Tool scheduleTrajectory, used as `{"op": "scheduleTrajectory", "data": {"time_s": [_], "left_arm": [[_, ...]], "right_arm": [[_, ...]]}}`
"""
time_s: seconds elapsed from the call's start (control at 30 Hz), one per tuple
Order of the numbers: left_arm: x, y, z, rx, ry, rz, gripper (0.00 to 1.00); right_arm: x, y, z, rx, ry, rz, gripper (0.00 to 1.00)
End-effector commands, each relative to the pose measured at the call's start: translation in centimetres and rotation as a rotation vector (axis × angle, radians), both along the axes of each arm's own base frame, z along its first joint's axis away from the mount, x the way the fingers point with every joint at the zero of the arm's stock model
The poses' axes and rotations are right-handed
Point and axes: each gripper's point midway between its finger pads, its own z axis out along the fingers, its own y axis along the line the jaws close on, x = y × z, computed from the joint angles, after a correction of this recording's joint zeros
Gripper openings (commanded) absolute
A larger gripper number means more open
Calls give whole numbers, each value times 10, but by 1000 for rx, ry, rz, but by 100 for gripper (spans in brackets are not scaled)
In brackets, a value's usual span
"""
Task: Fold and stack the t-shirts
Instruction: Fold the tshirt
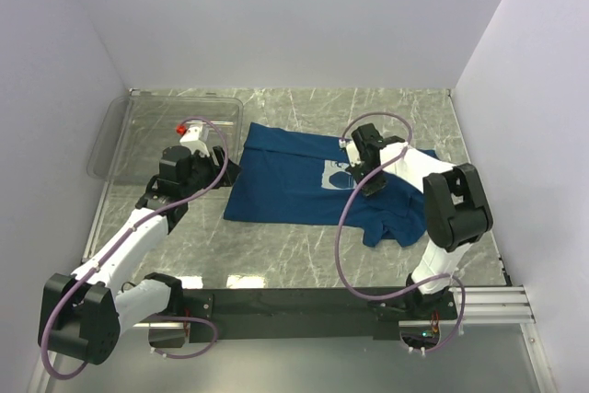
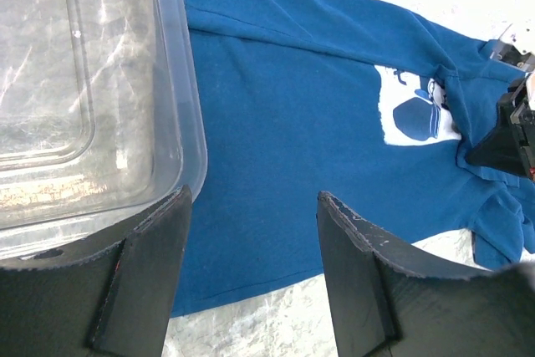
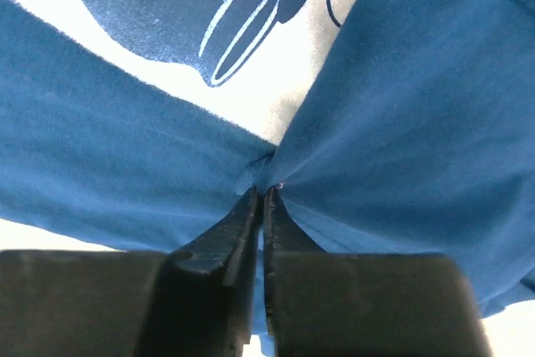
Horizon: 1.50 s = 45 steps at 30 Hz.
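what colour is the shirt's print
The print on the t-shirt is white with dark blue cartoon shapes; clearest in right wrist view.

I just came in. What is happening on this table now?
A dark blue t-shirt lies spread on the table, its far side folded over. The right claw is shut on a pinch of cloth beside the white print. The left claw is open above the shirt's edge, next to the clear bin.

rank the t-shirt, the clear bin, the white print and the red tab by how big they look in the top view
1. t-shirt
2. clear bin, partly behind the left arm
3. white print
4. red tab
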Motion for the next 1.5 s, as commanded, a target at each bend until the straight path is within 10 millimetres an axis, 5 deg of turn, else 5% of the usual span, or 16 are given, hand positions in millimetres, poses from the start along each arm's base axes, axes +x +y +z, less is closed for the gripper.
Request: {"op": "scheduleTrajectory", "data": {"time_s": [0.0,0.3,0.5,0.57,0.6,0.7,0.77,0.87,0.97,1.03,1.1,1.23,1.27,1.33,1.47], "left_arm": [[0,1,14,-12,-52,0,67],[2,-3,12,-22,-46,-14,67],[2,-3,12,-19,-48,-18,67],[2,-3,12,-22,-48,-19,67],[2,-4,11,-24,-47,-21,67],[3,-4,14,-23,-53,-19,67],[2,-3,14,-22,-51,-16,67],[1,-3,13,-27,-52,-14,67],[0,-4,12,-34,-48,-14,67],[0,-4,12,-34,-48,-14,67],[0,-3,12,-34,-47,-13,67],[-2,-3,13,-39,-39,-8,67],[-3,-3,11,-43,-34,-9,67],[-5,-4,10,-55,-31,-11,67],[-9,-6,1,-71,-13,-12,67]], "right_arm": [[17,5,38,41,-119,8,5],[-16,15,76,339,-77,210,0],[-27,-10,68,479,-5,152,0],[-24,-31,45,373,41,46,17],[-21,-39,37,323,50,10,40],[-6,-65,27,173,1,-90,53],[6,-70,41,133,-99,-95,54],[9,-52,66,154,-172,-7,54],[-7,-9,76,242,-161,184,50],[-20,15,71,247,-144,289,49],[-17,15,65,201,-153,258,49],[38,-38,80,48,-341,-95,41],[47,-70,84,55,-356,-215,36],[59,-92,97,90,-382,-334,36],[71,-153,89,50,-386,-539,41]]}}
